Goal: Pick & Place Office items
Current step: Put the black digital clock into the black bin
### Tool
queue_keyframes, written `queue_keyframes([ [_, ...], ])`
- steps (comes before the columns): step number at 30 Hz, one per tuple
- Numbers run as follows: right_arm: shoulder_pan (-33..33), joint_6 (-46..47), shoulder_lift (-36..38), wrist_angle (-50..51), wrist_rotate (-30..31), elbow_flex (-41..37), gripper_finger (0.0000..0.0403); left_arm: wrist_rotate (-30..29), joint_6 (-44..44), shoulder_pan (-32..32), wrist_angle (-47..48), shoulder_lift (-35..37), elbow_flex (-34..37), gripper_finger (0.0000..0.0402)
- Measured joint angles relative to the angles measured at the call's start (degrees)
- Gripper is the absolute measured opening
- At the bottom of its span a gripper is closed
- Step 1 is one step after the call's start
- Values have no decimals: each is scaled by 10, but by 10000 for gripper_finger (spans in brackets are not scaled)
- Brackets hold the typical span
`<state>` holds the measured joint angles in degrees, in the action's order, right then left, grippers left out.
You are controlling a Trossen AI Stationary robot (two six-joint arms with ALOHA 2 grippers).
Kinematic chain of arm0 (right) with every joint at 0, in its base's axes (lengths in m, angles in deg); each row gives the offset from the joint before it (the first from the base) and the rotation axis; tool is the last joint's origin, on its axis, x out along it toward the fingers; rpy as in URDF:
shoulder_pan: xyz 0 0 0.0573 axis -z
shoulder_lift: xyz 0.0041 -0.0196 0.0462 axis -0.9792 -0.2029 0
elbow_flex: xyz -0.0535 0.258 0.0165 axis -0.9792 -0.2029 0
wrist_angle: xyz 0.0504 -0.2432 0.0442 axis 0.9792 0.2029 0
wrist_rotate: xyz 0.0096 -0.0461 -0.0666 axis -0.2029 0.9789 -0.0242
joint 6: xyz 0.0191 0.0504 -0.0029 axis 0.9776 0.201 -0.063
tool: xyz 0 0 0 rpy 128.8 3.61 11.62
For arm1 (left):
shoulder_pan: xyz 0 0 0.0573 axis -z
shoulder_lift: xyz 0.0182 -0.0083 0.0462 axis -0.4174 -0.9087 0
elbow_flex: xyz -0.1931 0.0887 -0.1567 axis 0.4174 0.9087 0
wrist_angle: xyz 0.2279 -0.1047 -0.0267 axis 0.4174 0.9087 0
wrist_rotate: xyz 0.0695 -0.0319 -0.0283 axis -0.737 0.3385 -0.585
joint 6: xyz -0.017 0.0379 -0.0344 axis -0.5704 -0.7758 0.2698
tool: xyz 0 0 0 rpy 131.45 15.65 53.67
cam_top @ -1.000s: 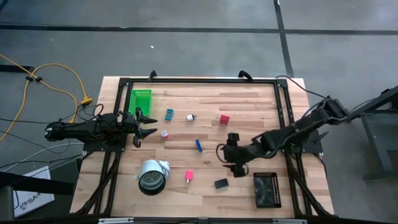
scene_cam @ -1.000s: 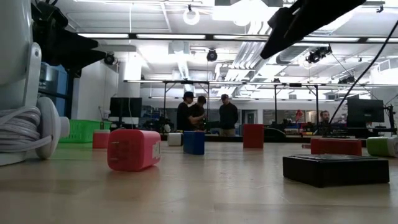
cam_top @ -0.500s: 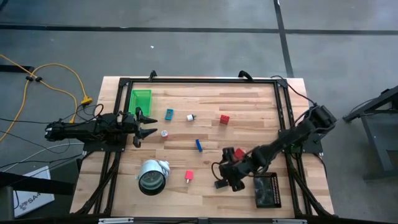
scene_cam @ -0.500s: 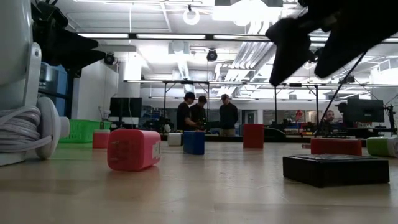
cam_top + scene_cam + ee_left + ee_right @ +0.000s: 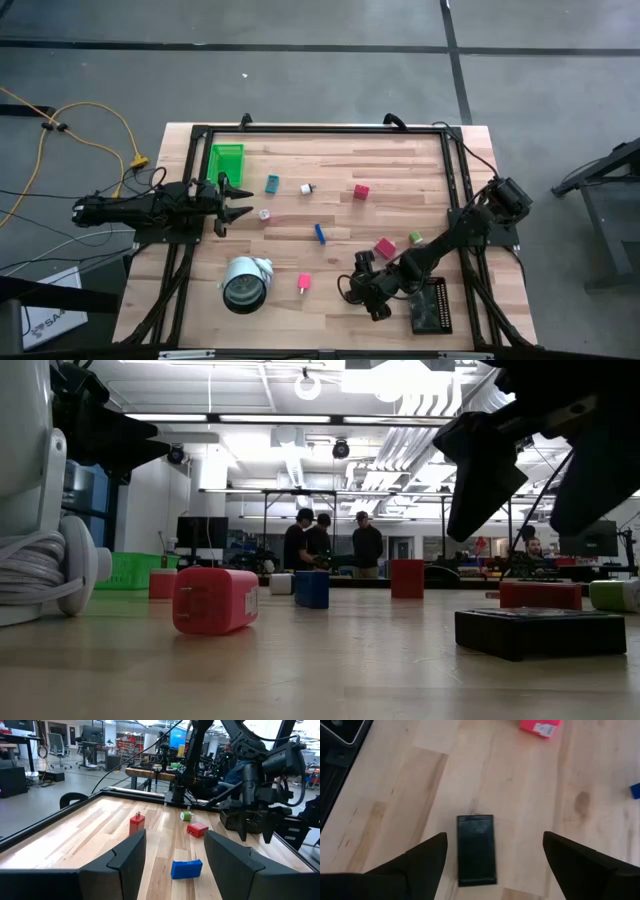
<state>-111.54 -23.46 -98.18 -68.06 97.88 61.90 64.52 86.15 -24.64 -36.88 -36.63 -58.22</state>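
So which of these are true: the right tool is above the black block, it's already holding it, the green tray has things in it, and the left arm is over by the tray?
1. The right tool hangs open over the black block. True.
2. The black block is off the table. False: it lies flat on the wood, fingers apart on either side.
3. The green tray holds red blocks. False: it looks empty.
4. The left tool waits open beside the green tray. True.
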Motion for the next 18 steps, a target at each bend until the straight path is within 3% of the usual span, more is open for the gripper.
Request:
queue_keyframes([
  [18,-37,37,-37,-18,50,0,317,0,0,0,-1,0,0,196],
])
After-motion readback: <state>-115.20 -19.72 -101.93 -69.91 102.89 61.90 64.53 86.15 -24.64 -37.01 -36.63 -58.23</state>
